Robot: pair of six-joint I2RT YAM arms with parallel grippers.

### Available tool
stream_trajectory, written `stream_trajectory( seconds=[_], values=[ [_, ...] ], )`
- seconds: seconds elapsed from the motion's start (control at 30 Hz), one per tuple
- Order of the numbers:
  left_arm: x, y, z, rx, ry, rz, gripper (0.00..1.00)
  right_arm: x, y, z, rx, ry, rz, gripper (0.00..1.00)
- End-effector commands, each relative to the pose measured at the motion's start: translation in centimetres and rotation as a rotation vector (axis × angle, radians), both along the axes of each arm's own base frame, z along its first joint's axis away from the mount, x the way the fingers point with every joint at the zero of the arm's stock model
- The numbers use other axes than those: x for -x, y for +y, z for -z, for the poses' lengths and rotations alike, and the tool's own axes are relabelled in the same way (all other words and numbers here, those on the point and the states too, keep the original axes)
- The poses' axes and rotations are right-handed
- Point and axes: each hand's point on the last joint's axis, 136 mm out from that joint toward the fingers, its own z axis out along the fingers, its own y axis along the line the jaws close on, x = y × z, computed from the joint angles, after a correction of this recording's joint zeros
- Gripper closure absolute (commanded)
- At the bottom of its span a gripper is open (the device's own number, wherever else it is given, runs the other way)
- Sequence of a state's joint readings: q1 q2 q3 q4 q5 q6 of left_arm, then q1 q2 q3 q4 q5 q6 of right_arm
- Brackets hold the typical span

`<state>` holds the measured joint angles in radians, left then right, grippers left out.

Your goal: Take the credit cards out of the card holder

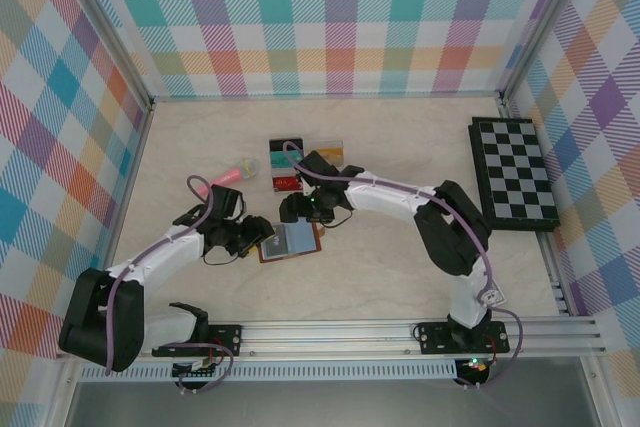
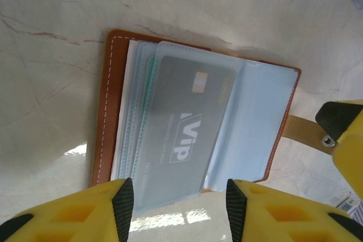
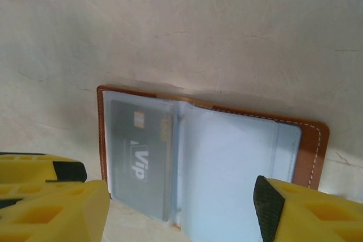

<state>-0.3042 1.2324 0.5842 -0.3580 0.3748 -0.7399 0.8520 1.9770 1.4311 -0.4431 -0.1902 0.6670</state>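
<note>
The brown card holder [image 1: 291, 241] lies open on the table, its blue-grey clear pages up. A grey credit card [image 2: 181, 134] marked VIP sits inside a clear pocket [image 3: 139, 157]. My left gripper [image 1: 250, 235] is at the holder's left edge. Its jaws [image 2: 178, 211] stand apart just short of the pocket's near corner, with nothing between them. My right gripper [image 1: 300, 209] hangs over the holder's far edge. Its fingers [image 3: 181, 213] are spread wide over the pages [image 3: 227, 168] and hold nothing. Several loose credit cards [image 1: 285, 164] lie behind the holder.
A pink object [image 1: 235, 175] lies left of the loose cards. A black-and-white chessboard [image 1: 515, 172] rests at the right edge. The holder's strap tab [image 2: 300, 128] points toward the other gripper's yellow finger [image 2: 346, 140]. Plaid walls close three sides.
</note>
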Motion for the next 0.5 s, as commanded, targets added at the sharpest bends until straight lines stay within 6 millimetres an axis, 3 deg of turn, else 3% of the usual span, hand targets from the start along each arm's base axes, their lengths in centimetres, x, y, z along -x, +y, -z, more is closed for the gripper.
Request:
stream_trajectory(
  seconds=[0.0,0.1,0.47],
  values=[
    [-0.9,-0.2,-0.1,0.003,-0.017,0.01,0.53,0.0,0.0,0.7,0.05,0.032,0.007,0.32],
    [-1.2,-0.6,0.1,0.017,-0.011,0.023,0.59,0.0,-0.4,1.8,0.088,0.053,0.015,0.32],
    [-1.5,-0.9,0.9,0.021,0.013,0.031,0.59,1.2,-0.9,5.0,0.143,0.147,0.014,0.33]
  ],
)
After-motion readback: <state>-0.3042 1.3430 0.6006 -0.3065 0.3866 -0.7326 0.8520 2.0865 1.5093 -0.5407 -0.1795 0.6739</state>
